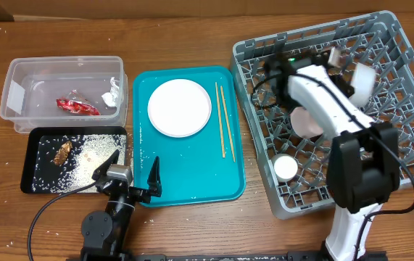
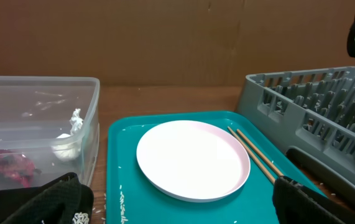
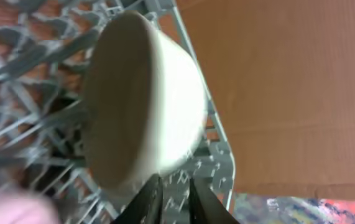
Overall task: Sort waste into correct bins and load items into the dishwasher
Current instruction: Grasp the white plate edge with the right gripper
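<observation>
The large pink plate (image 1: 180,107) (image 2: 193,160) and two chopsticks (image 1: 224,119) (image 2: 258,155) lie on the teal tray (image 1: 192,185). My left gripper (image 1: 130,174) (image 2: 180,198) is open and empty at the tray's front edge. The grey dish rack (image 1: 410,145) (image 3: 217,168) holds the small pink dish (image 1: 307,122), the white cup (image 1: 286,167) and the grey bowl (image 1: 366,81) (image 3: 140,99), which stands on edge. My right gripper (image 1: 341,61) (image 3: 176,186) has its tips at the bowl's rim, fingers slightly apart with only rack showing between them.
The clear tub (image 1: 18,72) (image 2: 40,81) at the far left holds the red wrapper (image 1: 76,106) and the paper wad (image 1: 111,94). The black tray (image 1: 27,170) in front of it holds brown scraps (image 1: 62,151) and rice (image 1: 98,156). Rice grains dot the teal tray's left edge.
</observation>
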